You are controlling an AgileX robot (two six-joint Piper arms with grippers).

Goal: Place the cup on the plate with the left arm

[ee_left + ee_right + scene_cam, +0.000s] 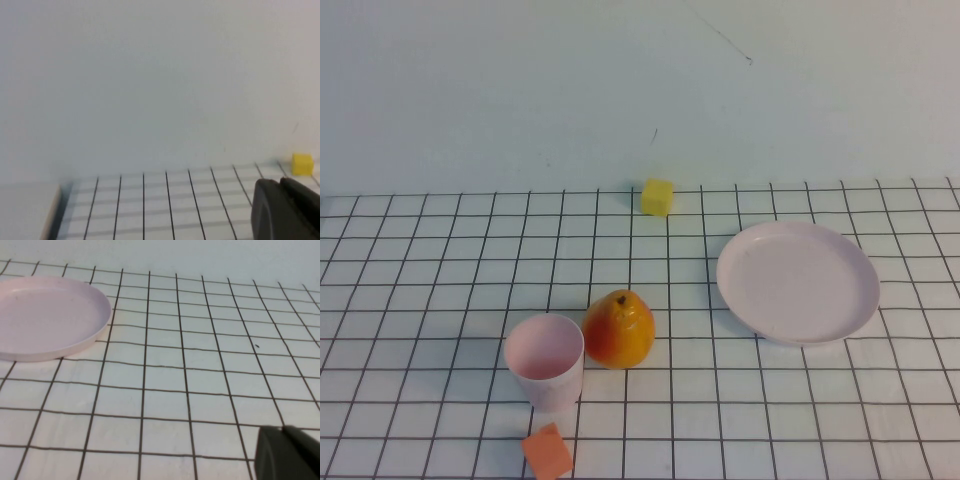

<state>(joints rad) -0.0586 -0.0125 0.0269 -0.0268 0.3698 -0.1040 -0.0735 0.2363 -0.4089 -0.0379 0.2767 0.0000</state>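
The pale pink cup (545, 360) stands upright and empty on the grid cloth at the front left, beside the orange-yellow pear (618, 329). The pale pink plate (798, 282) lies empty to the right; it also shows in the right wrist view (50, 317). Neither arm shows in the high view. My left gripper (280, 182) is shut and empty, high over the cloth's far left part, away from the cup. My right gripper (282, 429) is shut and empty, low over the cloth to the right of the plate.
A yellow cube (657, 196) sits at the cloth's back edge and shows in the left wrist view (302, 164). An orange cube (547, 453) lies just in front of the cup. A pale wall stands behind the table.
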